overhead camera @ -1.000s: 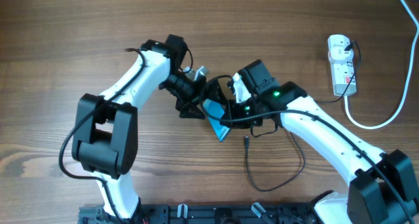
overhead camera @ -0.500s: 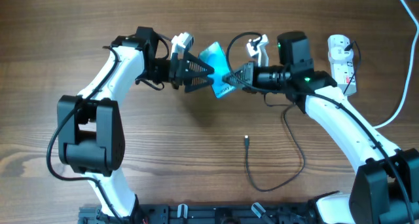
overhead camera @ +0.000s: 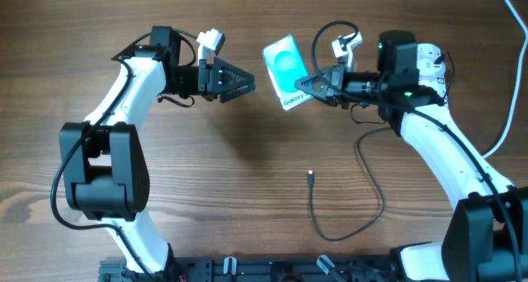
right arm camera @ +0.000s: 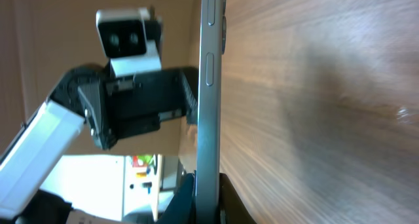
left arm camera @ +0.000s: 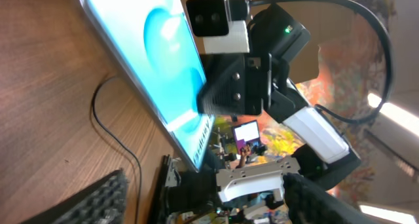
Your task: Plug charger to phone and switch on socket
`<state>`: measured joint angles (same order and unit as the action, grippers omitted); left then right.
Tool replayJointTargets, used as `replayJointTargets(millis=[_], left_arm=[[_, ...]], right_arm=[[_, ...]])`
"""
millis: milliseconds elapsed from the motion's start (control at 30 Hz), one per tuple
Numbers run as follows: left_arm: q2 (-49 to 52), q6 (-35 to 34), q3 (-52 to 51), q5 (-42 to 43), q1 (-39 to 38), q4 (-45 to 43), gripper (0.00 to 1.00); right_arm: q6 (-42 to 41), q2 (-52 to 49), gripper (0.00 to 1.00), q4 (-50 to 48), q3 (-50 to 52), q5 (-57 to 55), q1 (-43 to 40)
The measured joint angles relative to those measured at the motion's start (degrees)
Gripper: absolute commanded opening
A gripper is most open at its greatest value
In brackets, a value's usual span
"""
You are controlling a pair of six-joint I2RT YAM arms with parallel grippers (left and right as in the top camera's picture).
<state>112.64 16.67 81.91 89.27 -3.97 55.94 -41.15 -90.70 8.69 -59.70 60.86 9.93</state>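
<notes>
My right gripper (overhead camera: 311, 86) is shut on the lower edge of the phone (overhead camera: 288, 70) and holds it above the table, teal screen up, white strip toward the gripper. In the right wrist view the phone (right arm camera: 209, 86) shows edge-on between the jaws (right arm camera: 208, 192). My left gripper (overhead camera: 241, 82) is open and empty, apart from the phone on its right; its wrist view shows the phone (left arm camera: 150, 60). The charger's connector tip (overhead camera: 310, 175) lies on the table below, its thin black cable (overhead camera: 338, 235) looping right. The socket (overhead camera: 436, 72) lies at the right, partly behind my right arm.
The socket's thick white cord (overhead camera: 495, 143) curves along the right edge of the wooden table (overhead camera: 231, 183). A dark rail (overhead camera: 247, 270) runs along the front edge. The arms' own black cables hang near both wrists.
Half a second ago only the right gripper held the phone. The left gripper has drawn back left. The right gripper has carried the phone slightly right and turned its screen up.
</notes>
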Motion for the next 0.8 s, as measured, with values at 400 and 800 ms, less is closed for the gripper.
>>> replayJointTargets(millis=[400,800], left_arm=[[0.0,-7.23,-0.07,0.04,-2.4,-11.91,0.7],[0.09,-10.71,-0.44,0.15,-3.76,-12.87,0.24]], right_arm=[[-1.55,0.0,0.04,-3.45,0.0,-1.33,7.58],[-1.18,1.11,0.04,1.77,-2.12,-9.05,11.91]])
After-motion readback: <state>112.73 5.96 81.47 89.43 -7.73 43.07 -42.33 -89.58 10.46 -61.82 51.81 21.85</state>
